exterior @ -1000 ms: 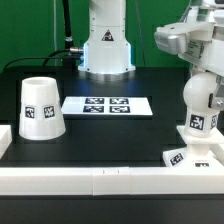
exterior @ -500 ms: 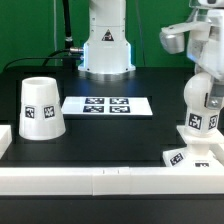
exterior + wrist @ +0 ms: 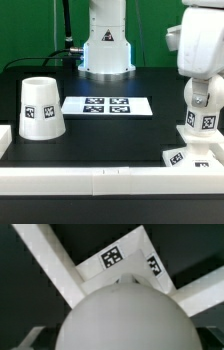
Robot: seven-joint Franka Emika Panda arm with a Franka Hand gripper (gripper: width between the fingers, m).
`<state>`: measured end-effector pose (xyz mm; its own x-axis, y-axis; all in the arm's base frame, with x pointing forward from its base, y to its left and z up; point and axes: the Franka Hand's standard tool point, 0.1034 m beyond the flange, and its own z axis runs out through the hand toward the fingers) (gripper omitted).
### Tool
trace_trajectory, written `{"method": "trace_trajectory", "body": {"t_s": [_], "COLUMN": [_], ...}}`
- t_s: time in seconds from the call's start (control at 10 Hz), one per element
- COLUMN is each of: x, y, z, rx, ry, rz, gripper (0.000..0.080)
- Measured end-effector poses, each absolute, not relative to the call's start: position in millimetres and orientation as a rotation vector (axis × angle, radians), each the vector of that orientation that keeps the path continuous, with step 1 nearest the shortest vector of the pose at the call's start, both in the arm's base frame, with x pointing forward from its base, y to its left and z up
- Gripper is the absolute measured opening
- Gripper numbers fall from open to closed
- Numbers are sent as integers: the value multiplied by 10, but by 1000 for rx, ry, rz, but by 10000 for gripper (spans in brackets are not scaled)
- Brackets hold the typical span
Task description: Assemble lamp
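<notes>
The bulb [image 3: 203, 102] stands upright on the square base [image 3: 186, 155], right under the gripper [image 3: 204, 68]. It looks light, hard and smooth, so its round head could slip. I would hold it gently by its sides. The shade [image 3: 40, 108] is far off to one side of the hand. The bulb fills the wrist view, but I can tell that the fingers are apart.
</notes>
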<state>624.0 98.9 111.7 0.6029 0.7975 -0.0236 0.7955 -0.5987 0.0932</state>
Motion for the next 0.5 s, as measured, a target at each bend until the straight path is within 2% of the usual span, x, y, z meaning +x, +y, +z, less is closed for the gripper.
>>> {"method": "trace_trajectory", "body": {"t_s": [0.5], "x": [6240], "y": [966], "z": [1118], "rx": [3015], "ry": [632], "rz": [70], "gripper": [576]}}
